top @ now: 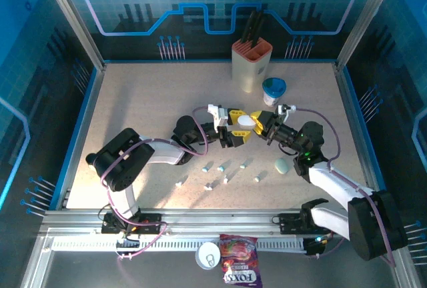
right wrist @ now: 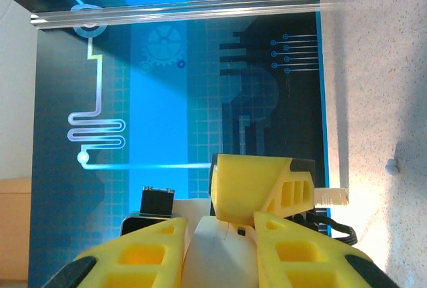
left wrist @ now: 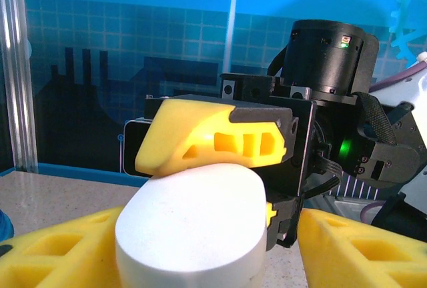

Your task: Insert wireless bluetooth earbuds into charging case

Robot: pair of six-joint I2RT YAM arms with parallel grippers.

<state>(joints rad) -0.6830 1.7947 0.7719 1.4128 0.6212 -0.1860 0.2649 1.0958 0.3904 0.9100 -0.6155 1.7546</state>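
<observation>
Nearside of the left end effector [top: 239, 125], earbuds [top: 207, 168] lie scattered, untouched.

Layout of the counter, viewed from above and behind the arm bases.
Charging case [top: 246, 121] over mid-counter, between the left tool [top: 237, 126] on its left and the right tool [top: 260, 125] on its right; earbuds [top: 221, 167] scattered in a loose row on the counter [top: 147, 101] in front of both tools; second case [top: 282, 165] near the row's right end; knife block [top: 251, 61] at the rear, cup [top: 273, 90] just right of it; packet [top: 240, 271] and lid [top: 208, 256] beyond the near edge.
</observation>
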